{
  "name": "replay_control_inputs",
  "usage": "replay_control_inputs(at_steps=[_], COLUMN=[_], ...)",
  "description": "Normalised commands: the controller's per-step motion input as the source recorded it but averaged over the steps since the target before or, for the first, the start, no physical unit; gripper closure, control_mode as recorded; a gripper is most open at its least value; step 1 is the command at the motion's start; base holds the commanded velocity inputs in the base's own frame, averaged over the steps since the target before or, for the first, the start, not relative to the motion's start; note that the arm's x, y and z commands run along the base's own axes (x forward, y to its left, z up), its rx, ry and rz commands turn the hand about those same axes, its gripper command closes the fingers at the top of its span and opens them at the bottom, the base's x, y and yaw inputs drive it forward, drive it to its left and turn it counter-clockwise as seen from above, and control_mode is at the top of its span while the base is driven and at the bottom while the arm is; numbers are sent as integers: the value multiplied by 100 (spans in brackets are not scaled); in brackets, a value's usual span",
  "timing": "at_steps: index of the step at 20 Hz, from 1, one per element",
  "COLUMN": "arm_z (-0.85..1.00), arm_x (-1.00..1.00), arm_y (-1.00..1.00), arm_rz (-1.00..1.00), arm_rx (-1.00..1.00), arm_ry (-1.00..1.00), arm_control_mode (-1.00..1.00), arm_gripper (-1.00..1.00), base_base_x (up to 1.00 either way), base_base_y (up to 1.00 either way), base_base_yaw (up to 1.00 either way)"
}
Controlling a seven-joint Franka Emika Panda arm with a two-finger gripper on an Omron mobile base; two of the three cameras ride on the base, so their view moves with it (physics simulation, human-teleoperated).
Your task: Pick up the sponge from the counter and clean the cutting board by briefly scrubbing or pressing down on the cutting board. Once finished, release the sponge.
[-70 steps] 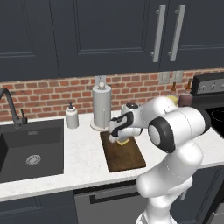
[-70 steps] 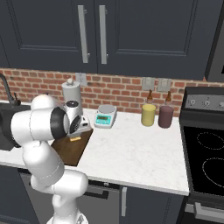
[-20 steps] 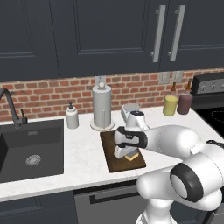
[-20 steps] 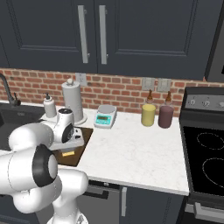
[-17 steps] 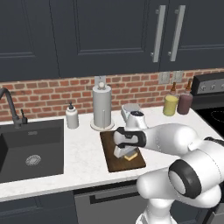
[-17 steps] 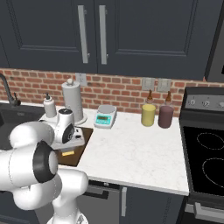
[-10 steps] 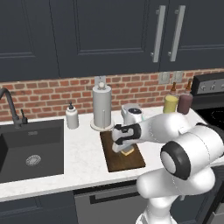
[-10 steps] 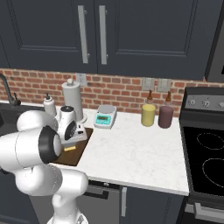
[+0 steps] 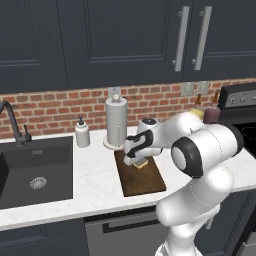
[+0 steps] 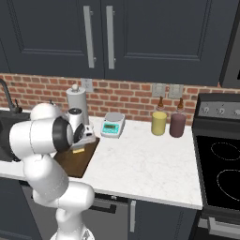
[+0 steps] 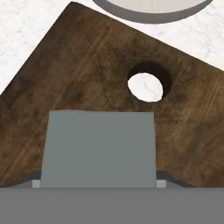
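Note:
The dark brown cutting board [image 9: 144, 177] lies on the white counter [image 9: 95, 182] in front of the paper towel holder. My gripper [image 9: 135, 156] is low over the board's far end, shut on the sponge [image 9: 143, 163], whose yellow body peeks out below the hand. In the right base view the sponge [image 10: 78, 151] rests against the cutting board [image 10: 75, 164] under the gripper [image 10: 82, 143]. In the hand view the sponge's grey-green top [image 11: 100, 146] sits between the fingers of the gripper [image 11: 99, 183], over the cutting board [image 11: 78, 74] near its round hole [image 11: 146, 86].
A paper towel holder [image 9: 116, 122] stands right behind the board, with a soap bottle [image 9: 82, 134] and the dark sink [image 9: 35, 170] to its left. A white-and-teal scale [image 10: 113, 125], a yellow jar [image 10: 159, 123], a dark jar [image 10: 177, 124] and the stove [image 10: 220, 164] lie to the right.
The gripper has slid with the sponge along the board from its middle toward the far end by the paper towel holder. The board has stayed in place.

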Motion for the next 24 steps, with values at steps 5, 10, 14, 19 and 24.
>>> replay_control_inputs(at_steps=[5,10,14,19,24], arm_z=[0,-4,-9,-8,0], arm_x=[12,-23,-80,-99,-68], arm_y=[8,0,0,2,20], arm_rz=[-1,-2,0,0,0], arm_rx=[0,0,0,0,0], arm_ry=[0,0,0,0,0], arm_control_mode=[-100,-100,-100,-100,-100], arm_gripper=[100,100,100,100,100], base_base_x=[0,0,0,0,0], base_base_y=[0,0,0,0,0], base_base_yaw=[0,0,0,0,0])
